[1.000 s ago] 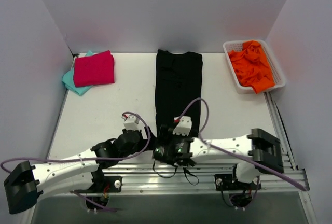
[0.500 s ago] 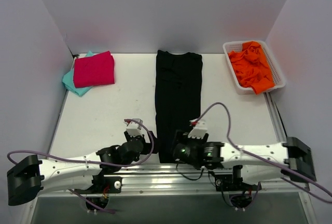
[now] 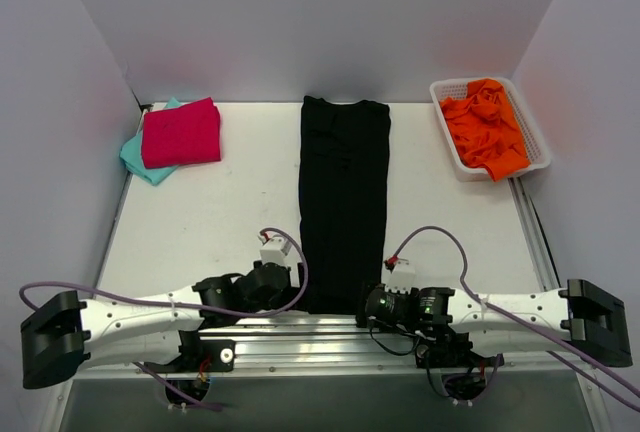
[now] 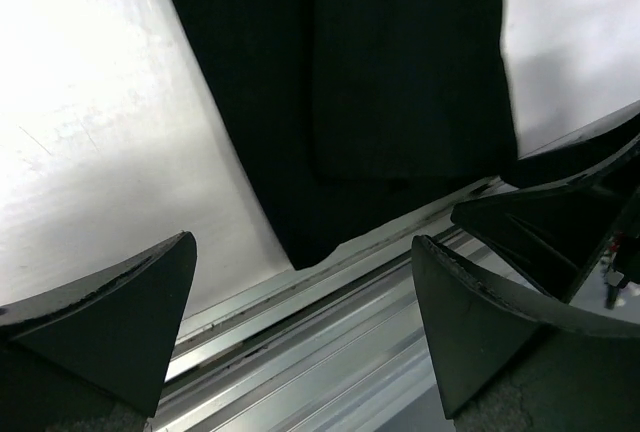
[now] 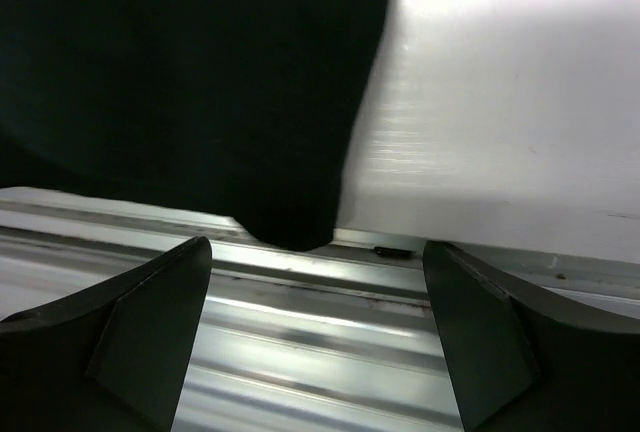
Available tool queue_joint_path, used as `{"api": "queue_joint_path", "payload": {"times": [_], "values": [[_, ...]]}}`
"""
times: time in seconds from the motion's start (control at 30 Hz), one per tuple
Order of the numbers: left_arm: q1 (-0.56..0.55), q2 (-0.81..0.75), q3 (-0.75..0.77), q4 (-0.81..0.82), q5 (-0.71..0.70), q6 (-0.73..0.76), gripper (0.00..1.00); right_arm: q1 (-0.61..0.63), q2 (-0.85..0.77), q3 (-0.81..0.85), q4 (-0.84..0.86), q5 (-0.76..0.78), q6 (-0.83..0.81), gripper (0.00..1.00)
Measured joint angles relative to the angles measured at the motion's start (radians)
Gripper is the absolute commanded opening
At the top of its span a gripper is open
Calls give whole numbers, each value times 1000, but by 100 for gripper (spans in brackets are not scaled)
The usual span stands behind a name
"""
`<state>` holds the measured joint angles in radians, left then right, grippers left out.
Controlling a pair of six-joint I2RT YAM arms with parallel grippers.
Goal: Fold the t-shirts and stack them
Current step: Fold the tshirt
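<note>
**Top view.** Both arms have moved to the right. The left gripper [image 3: 292, 290] now sits at the near left corner of the long black cloth t-shirt [image 3: 343, 192], and the right gripper [image 3: 368, 304] at its near right corner. The shirt lies as a narrow strip from the far centre of the white table [image 3: 220, 212] to its near edge. My judgement is that the arms are lining up to take both corners for a lengthwise fold. The folded magenta-pink shirt [image 3: 181, 132] rests on the teal shirt [image 3: 133, 157] at the far left. The white plastic basket [image 3: 536, 132] of orange cloth [image 3: 486, 130] stands at the far right. Both are well apart from the arms.

**Left wrist.** The left gripper's [image 4: 300, 322] fingers stand wide apart and hold nothing. The shirt's corner droops over the table edge onto the aluminium rail [image 4: 330, 362]. That rail may get in the way of a finger sliding under the cloth. The right arm's dark body sits close on the right.

**Right wrist.** The right gripper [image 5: 315, 322] is also spread and empty, with the shirt's other corner just beyond it, lapping the rail.
</note>
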<state>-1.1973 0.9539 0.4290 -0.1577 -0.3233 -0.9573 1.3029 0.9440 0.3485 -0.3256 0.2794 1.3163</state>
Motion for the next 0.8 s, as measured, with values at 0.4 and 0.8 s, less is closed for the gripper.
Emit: {"api": "queue_joint_path", "payload": {"times": [0.4, 0.8], "values": [[0, 283, -9, 254, 113, -66, 95, 4, 93, -4, 116, -30, 11, 80], [0, 296, -4, 270, 134, -68, 93, 40, -14, 141, -42, 70, 18, 80]]}}
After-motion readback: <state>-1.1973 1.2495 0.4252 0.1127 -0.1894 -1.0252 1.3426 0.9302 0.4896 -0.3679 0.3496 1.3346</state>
